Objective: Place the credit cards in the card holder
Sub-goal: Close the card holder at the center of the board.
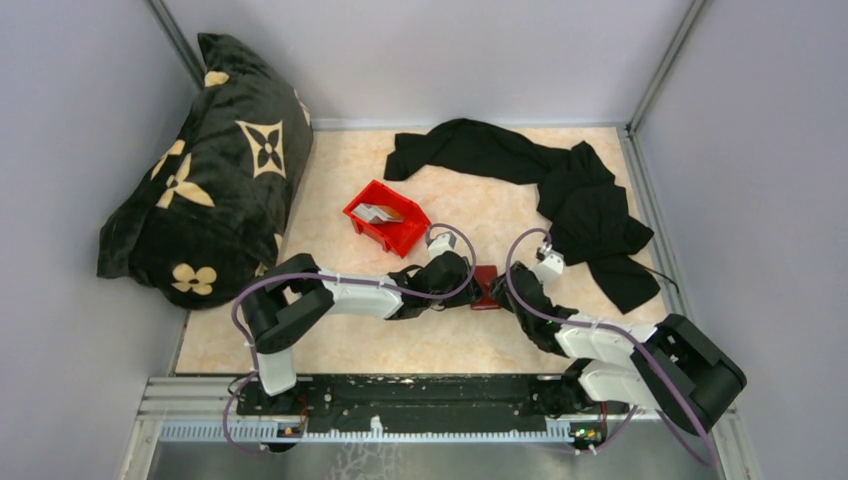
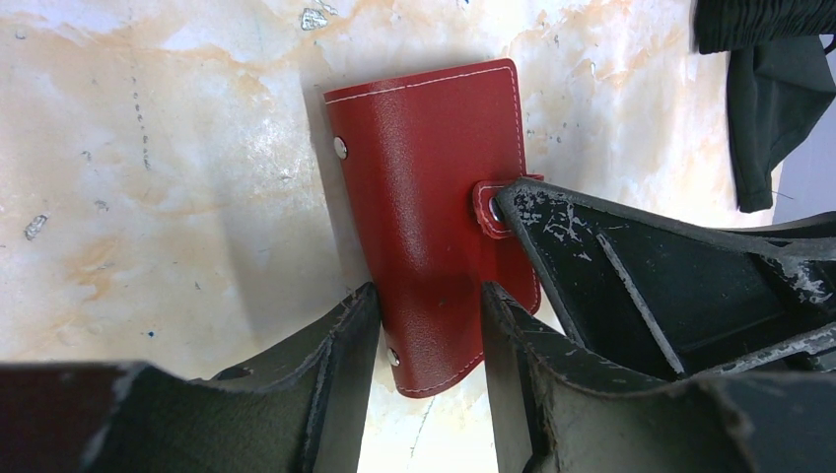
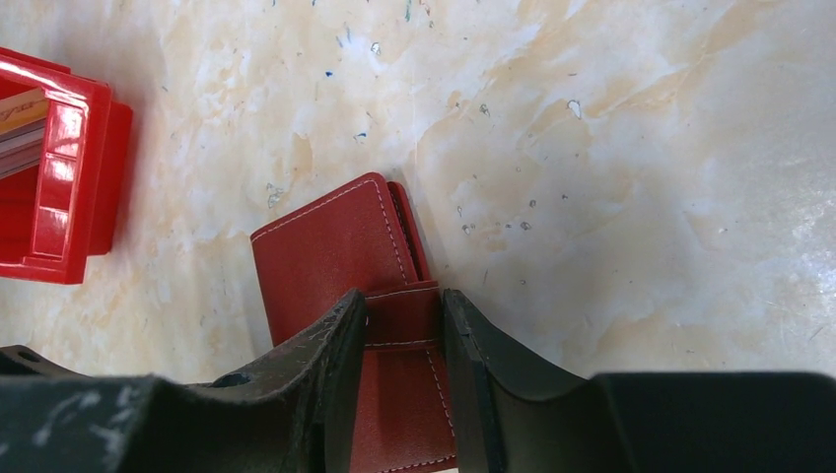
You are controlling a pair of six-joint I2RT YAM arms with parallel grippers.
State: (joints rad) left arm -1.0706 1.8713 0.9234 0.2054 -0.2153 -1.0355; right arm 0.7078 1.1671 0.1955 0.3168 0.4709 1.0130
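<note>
The dark red card holder [image 1: 486, 287] lies folded shut on the table between both arms. In the left wrist view my left gripper [image 2: 424, 305] straddles the near end of the card holder [image 2: 424, 197] across its width, both fingers against its edges. My right gripper [image 3: 404, 305] comes from the other side, its fingers set against both ends of the snap strap on the card holder [image 3: 325, 246]. One right finger [image 2: 592, 256] rests on the strap's snap end. The pale credit cards [image 1: 378, 212] lie in the red bin, and their edges [image 3: 20, 128] show at the right wrist view's left border.
The red plastic bin [image 1: 352, 212] stands just behind and left of the holder, also in the right wrist view [image 3: 69, 187]. A black garment [image 1: 560, 190] sprawls at the back right. A black flower-patterned cushion [image 1: 210, 170] fills the left side. Grey walls enclose the table.
</note>
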